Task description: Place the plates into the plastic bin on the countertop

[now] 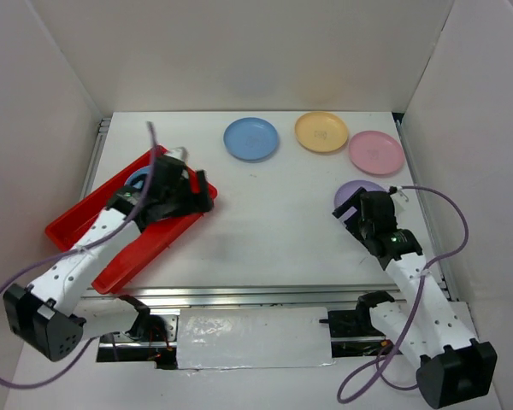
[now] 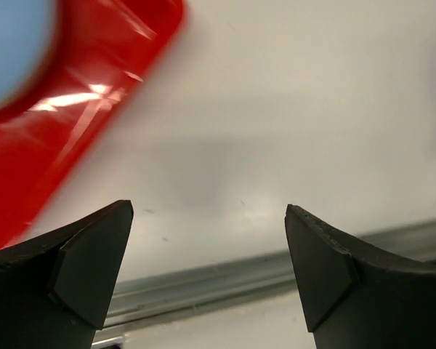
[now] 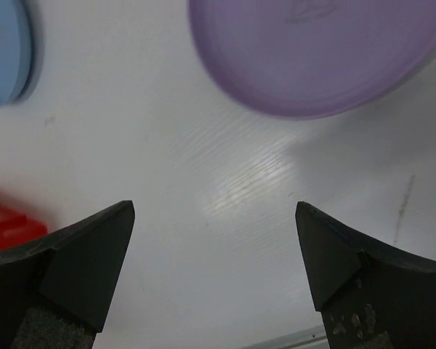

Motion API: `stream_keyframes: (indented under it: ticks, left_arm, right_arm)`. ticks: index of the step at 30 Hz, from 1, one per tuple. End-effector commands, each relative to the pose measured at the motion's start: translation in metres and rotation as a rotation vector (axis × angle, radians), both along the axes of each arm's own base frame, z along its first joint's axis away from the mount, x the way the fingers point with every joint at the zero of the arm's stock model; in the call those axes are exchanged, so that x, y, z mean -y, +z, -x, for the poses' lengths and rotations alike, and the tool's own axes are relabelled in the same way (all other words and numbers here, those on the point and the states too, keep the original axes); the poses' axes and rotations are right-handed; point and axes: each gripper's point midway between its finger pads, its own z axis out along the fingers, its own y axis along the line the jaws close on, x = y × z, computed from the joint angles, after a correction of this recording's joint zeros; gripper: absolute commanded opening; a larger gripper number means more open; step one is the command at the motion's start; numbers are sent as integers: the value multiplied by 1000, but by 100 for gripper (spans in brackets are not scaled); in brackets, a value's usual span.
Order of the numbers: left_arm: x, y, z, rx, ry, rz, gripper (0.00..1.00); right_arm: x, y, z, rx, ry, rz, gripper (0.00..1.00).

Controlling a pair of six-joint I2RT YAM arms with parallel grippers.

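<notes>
The red plastic bin [image 1: 111, 252] lies at the left of the countertop [image 1: 265, 231], with a blue plate [image 1: 138, 178] in it, mostly hidden by my left arm. My left gripper [image 1: 202, 195] hangs open and holds nothing at the bin's right rim. In the left wrist view the gripper [image 2: 209, 211] is over bare white surface, the bin [image 2: 94, 94] and its blue plate [image 2: 14, 43] at upper left. Blue [image 1: 250, 138], yellow-orange [image 1: 321, 131] and pink [image 1: 376, 152] plates lie at the back. My right gripper [image 3: 215, 211] is open, just short of a purple plate [image 3: 320, 51].
A metal rail [image 1: 256, 295] runs along the front edge of the countertop and shows low in the left wrist view [image 2: 240, 280]. White walls enclose the left, back and right sides. Purple cables loop from both arms near the front corners.
</notes>
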Motion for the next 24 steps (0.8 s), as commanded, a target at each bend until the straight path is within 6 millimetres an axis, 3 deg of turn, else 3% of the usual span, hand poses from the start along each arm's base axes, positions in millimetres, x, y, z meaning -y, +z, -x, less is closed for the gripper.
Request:
stream_keyframes:
  ticks: [1,2,6,11,15,18,24]
  left_arm:
    - [46,-3,11,7,-54,-31,99]
    - [68,-4,22,4,-106,-27,99]
    - [106,-13,35,-3,-164,-66,99]
    - [132,-11,52,20,-225,-80,99]
    - [137,-8,60,39,-258,-82,99]
    - [134,-17,64,24,-264,-103,99]
    - [127,-27,68,11,-260,-114,99]
  right_arm:
    - [38,-19,5,-52,-197,30,100]
    - [58,-26,5,-74,-279,47,100]
    - [102,-47,7,-139,-433,25,100]
    - [130,-72,-3,-214,-466,-28,100]
    - [143,-79,-20,-222,-431,-42,96]
    - [145,-91,-22,-274,-426,-45,94]
    - [134,-115,-27,-355,-373,-82,74]
